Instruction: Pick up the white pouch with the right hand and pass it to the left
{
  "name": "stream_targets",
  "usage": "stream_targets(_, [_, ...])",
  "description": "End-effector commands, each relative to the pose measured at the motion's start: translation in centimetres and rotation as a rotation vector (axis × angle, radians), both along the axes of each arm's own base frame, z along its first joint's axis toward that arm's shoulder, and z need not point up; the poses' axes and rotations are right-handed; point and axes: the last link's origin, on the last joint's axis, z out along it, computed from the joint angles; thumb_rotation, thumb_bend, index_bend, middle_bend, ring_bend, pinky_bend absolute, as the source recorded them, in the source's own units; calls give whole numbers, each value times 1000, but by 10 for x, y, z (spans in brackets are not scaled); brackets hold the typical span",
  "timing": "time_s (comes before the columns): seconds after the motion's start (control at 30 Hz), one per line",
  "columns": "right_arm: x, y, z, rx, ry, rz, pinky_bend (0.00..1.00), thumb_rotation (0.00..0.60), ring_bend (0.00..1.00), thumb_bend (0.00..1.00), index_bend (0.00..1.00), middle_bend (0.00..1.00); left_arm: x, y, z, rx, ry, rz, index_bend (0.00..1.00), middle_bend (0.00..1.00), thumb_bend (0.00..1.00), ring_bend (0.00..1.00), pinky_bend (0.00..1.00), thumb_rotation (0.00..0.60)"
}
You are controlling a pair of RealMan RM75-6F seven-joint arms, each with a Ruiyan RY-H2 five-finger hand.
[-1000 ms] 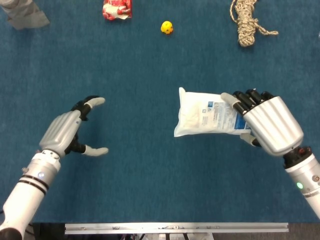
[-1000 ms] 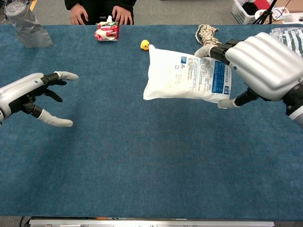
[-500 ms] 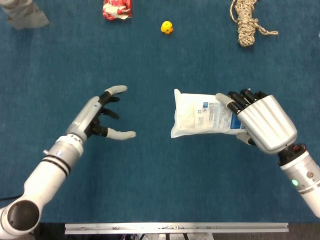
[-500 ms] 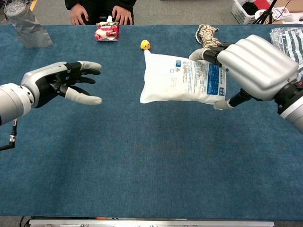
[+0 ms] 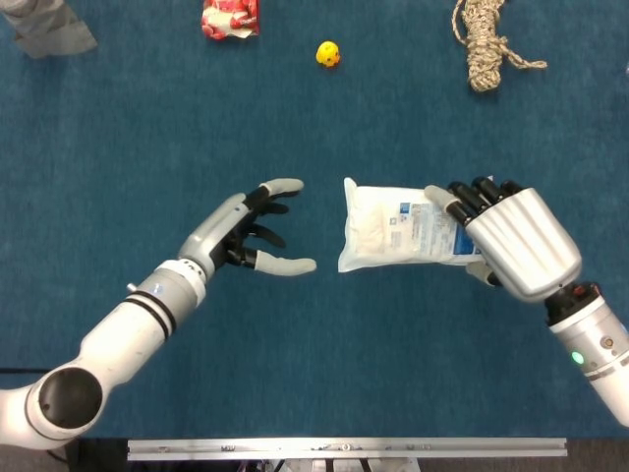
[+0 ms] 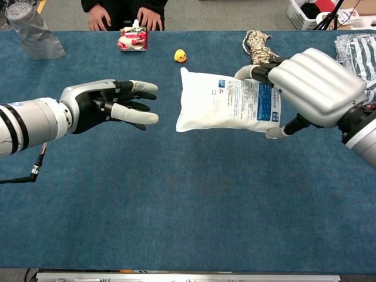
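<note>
The white pouch (image 5: 393, 227) (image 6: 226, 104), printed with a blue label, hangs above the blue table with its right end gripped by my right hand (image 5: 509, 236) (image 6: 314, 86). Its free left end points toward my left hand (image 5: 248, 229) (image 6: 111, 104). That hand is open, fingers spread, thumb below, a short gap from the pouch's left edge and not touching it.
At the table's far edge lie a red and white packet (image 5: 231, 17) (image 6: 133, 39), a small yellow duck (image 5: 328, 54) (image 6: 180, 56), a coiled rope (image 5: 486, 41) (image 6: 257, 44) and a roll of grey plastic bags. A person's hands (image 6: 120, 17) rest beyond the far edge.
My left hand has travelled right across the table toward the pouch, fingers still spread. The right hand with the pouch has shifted slightly left and stays raised.
</note>
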Motion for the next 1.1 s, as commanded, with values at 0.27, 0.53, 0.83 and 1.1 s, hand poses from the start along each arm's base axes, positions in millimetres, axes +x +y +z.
stream_targets(0.27, [5,-2,-7,12,-3,16,593,600,544,0,401,499,14,4,-20,-23,21,-23,114,109,0,139,316,541])
stream_targets(0.53, [14,-5,-18,27,-4,46,593,600,544,0,401,499,18,4,-29,-39,22,-24,115,106,0,139,316,547])
stream_targets(0.83, [21,-6,-30,47,0,70,593,600,544,0,401,499,19,4,-30,-45,7,-11,115,106,0,141,316,575])
stream_targets(1.1, [25,-5,-37,56,5,80,593,600,544,0,401,499,23,5,-33,-51,-9,-4,118,106,0,150,317,578])
